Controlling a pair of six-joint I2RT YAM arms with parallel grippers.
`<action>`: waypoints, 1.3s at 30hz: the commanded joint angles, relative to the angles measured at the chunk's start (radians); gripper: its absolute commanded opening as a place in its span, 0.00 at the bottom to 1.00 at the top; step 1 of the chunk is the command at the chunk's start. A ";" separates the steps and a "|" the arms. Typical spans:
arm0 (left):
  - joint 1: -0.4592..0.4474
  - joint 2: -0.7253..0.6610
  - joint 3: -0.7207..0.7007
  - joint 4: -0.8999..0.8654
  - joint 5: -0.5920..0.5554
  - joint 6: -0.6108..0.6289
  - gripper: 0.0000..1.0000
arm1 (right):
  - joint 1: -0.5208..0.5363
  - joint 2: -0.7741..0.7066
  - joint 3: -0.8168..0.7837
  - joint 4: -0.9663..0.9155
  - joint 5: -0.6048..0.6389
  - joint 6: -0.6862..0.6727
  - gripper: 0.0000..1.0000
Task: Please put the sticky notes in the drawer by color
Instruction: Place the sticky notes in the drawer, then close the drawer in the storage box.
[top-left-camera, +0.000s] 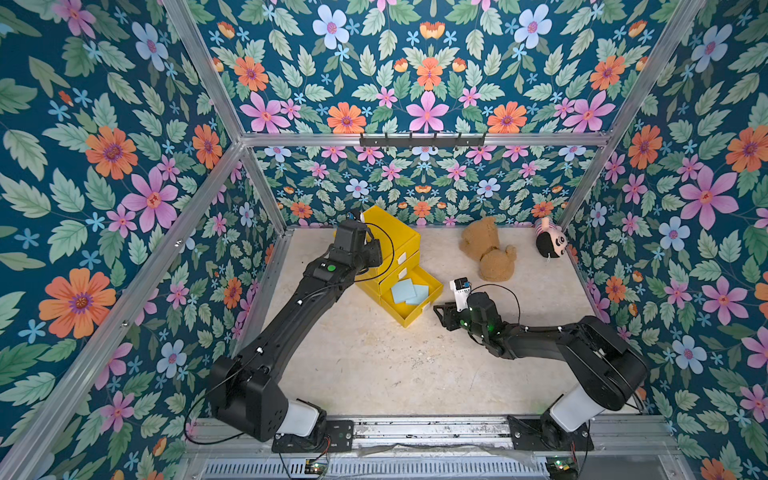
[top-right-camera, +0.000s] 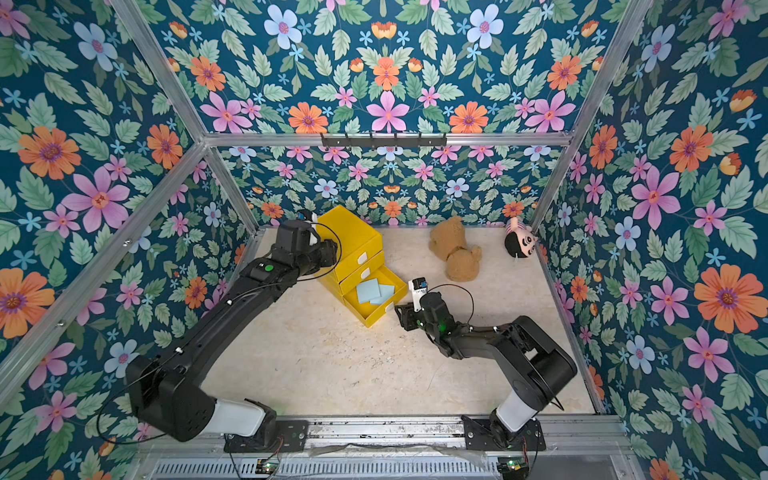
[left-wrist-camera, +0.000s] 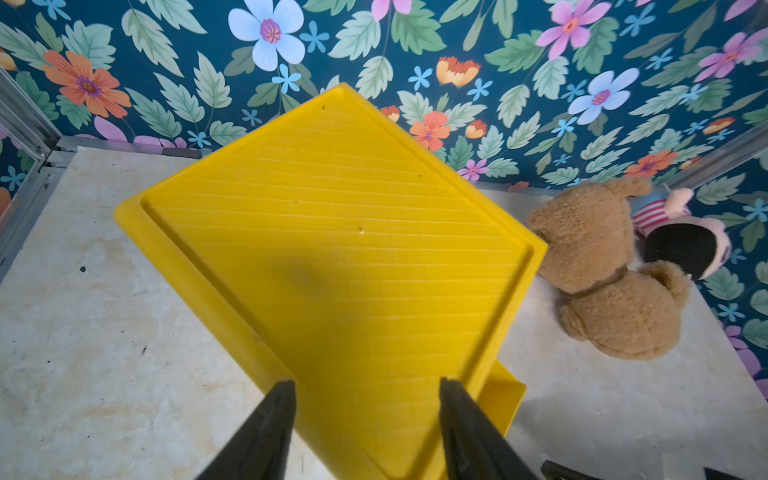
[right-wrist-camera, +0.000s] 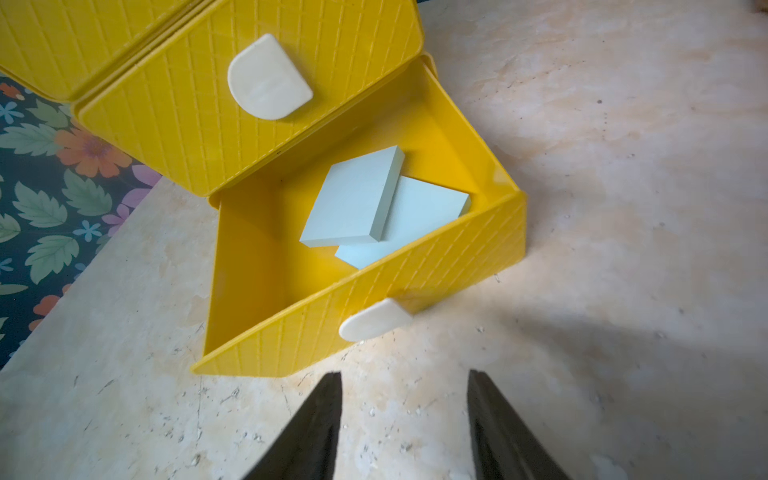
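**Floral walls (top-left-camera: 415, 83), pale surface (top-left-camera: 374, 365): blue notes (right-wrist-camera: 353, 199) in the bottom drawer (right-wrist-camera: 436, 270)**

Nearest, the right claw (right-wrist-camera: 403, 376) hovers half-open and empty just before the white tab (right-wrist-camera: 374, 320) of the pulled-out drawer, probably placed to push it shut. Two notes overlap inside, and the front wall cuts off the lower one. Beyond, the left claw (left-wrist-camera: 366, 381), parted and empty, hangs over the yellow cabinet (top-left-camera: 401, 230) toward the far left corner, perhaps steadying it; contact is unclear. Upper drawers are shut, and no pink or yellow notes show.

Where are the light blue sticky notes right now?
In both top views the light blue sticky notes lie overlapping inside the pulled-out bottom drawer of the yellow cabinet, directly ahead of the right gripper.
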 joint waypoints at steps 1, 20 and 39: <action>0.023 0.050 0.034 -0.042 0.074 0.033 0.56 | 0.004 0.068 0.030 0.089 -0.019 -0.035 0.51; 0.050 0.131 0.048 -0.099 0.163 0.074 0.50 | 0.014 0.327 0.286 0.084 -0.042 -0.059 0.41; 0.054 0.135 0.035 -0.092 0.180 0.073 0.52 | 0.093 0.496 0.536 0.123 0.157 0.105 0.34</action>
